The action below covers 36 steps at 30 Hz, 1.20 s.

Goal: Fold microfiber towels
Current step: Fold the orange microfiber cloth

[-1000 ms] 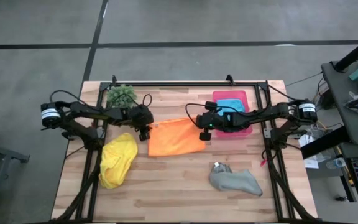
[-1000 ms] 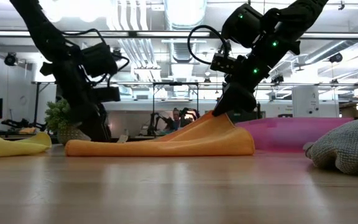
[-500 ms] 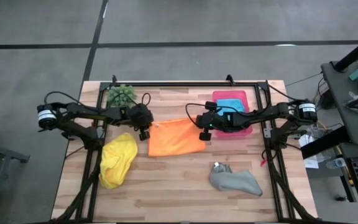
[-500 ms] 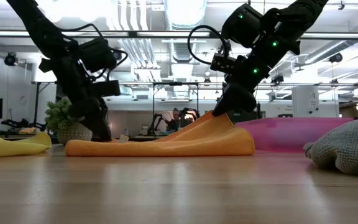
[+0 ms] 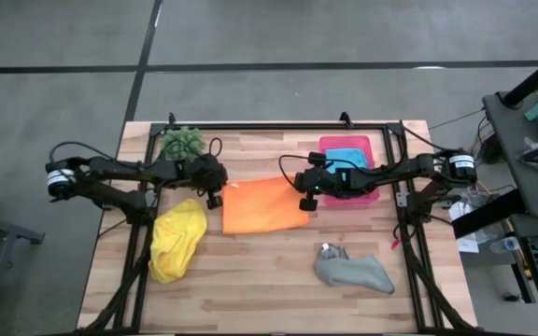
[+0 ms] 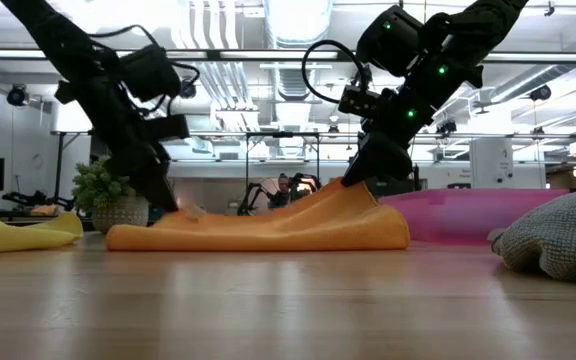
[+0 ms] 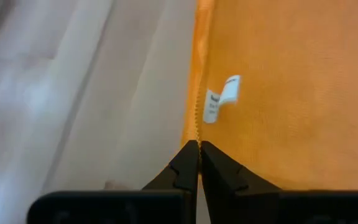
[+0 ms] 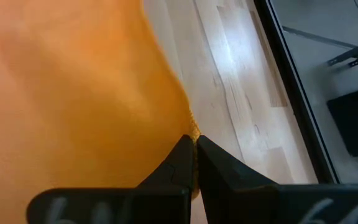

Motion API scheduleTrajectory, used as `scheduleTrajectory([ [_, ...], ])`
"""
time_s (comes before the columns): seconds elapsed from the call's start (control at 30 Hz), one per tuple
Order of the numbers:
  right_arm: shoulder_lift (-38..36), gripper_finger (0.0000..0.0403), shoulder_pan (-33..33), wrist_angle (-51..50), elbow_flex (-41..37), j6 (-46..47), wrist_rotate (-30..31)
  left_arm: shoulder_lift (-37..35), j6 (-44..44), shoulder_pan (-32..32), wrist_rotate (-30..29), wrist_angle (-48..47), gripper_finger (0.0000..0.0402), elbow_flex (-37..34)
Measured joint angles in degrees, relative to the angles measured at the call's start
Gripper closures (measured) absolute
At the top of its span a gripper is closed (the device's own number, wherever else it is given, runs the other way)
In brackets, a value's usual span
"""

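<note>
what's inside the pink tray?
A blue towel lies in the pink tray. The right arm crosses over the tray's near part, so anything beneath it or under the towel is hidden.

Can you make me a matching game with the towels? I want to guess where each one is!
Things:
1. orange towel
2. blue towel
3. yellow towel
4. grey towel

Places:
A. in the pink tray
B. bunched near the table's left edge
C. crumpled at the front right
D. pinched by the left claw and right claw

Pairs: 1-D, 2-A, 3-B, 4-C
</note>
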Motion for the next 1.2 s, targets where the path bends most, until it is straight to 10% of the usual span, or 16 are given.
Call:
scheduleTrajectory([
  [0.33, 0.7, 0.0394, 0.0, 3.6, 0.0, -0.8, 0.0, -6.4, -0.1, 0.1, -1.4, -4.3, 0.0401, -0.3],
  [1.2, 4.1, 0.0350, -0.7, 4.5, 0.0, -3.0, 4.5, 4.6, -3.1, 0.1, -4.6, -0.2, 0.0393, -0.2],
])
